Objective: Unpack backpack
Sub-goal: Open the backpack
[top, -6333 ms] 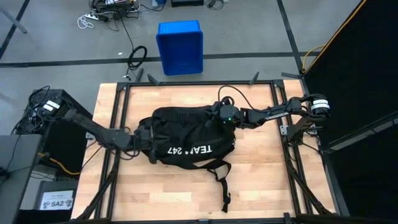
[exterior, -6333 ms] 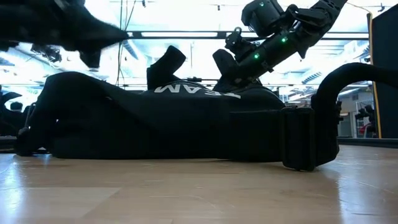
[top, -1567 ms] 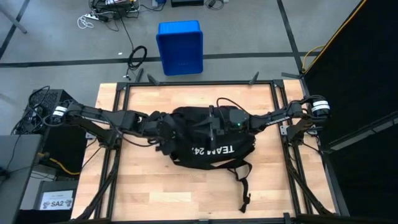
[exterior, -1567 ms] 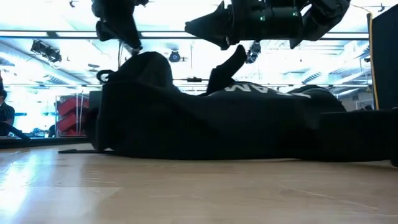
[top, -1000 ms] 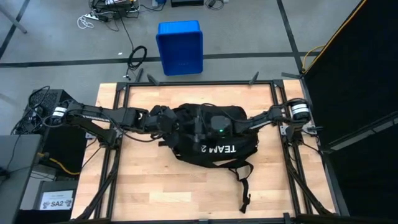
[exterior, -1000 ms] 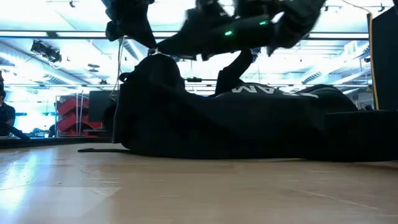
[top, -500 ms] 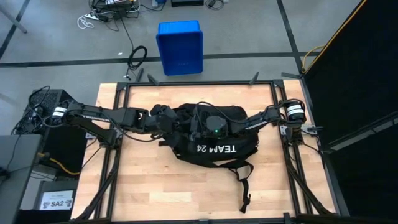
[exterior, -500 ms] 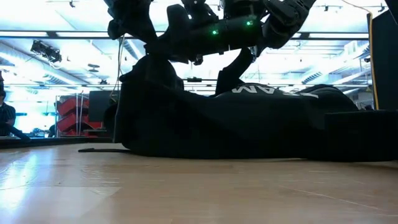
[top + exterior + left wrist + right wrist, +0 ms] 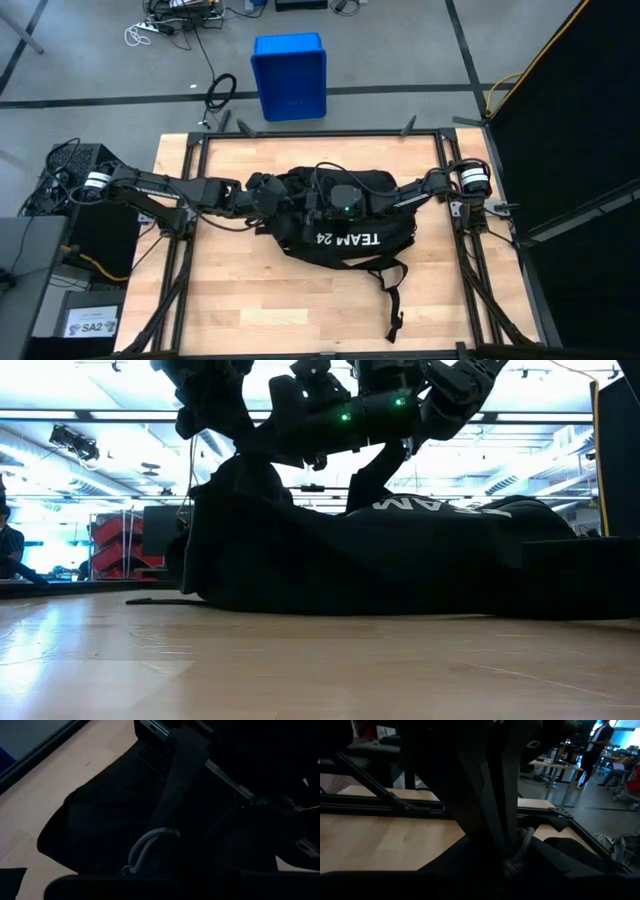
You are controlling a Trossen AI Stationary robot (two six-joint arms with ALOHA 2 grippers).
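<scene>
The wooden table [image 9: 230, 300] sits in a big room with a grey floor, and a blue crate [image 9: 289, 75] stands on the floor past its far edge. The black backpack [image 9: 350, 235] lies in the middle of the table. The left gripper [image 9: 268, 193] is squeezed tight on the bag's left end. The right gripper [image 9: 318, 203] sits on top of the bag; I cannot tell how wide its fingers are
</scene>
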